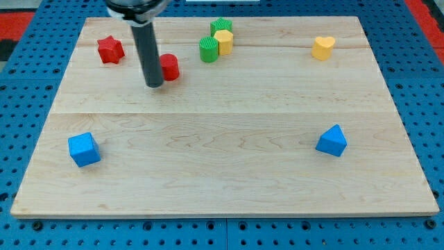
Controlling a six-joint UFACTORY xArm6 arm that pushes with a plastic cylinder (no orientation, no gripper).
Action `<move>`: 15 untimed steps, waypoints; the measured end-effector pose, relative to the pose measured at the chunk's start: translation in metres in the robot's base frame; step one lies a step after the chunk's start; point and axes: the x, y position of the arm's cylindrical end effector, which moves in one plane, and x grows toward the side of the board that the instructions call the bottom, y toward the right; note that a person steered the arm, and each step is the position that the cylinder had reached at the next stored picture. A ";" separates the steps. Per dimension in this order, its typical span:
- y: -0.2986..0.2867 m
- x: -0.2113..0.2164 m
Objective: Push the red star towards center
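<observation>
- The red star [110, 50] lies in the upper left of the frame, near the top-left corner of the wooden board [222, 180], well away from the board's middle.
- My tip [155, 85] rests on the board to the right of the star and slightly below it, apart from it, just beside a red cylinder [169, 67] that the rod partly hides; whether they touch, I cannot tell.
- The tool is a plain rod: nothing to spread, press together or pinch, and it holds nothing.
- Judgement: my tip stands on the centre side of the star, so a direct move at it would shove it toward the left edge; I would need to circle round to its upper left first.
- Risk: circling could drag the red cylinder along.
- Risk: an off-centre push may spin the star aside.
- Elsewhere: 2 green blocks [209, 49] and a yellow block [224, 42] cluster at top centre, a yellow heart [322, 47] upper right, a blue cube [84, 149] lower left, a blue block [332, 141] lower right.
</observation>
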 end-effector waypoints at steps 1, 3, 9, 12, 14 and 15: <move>0.016 -0.026; 0.077 -0.030; -0.084 -0.105; -0.060 -0.060; -0.035 -0.140; -0.034 -0.098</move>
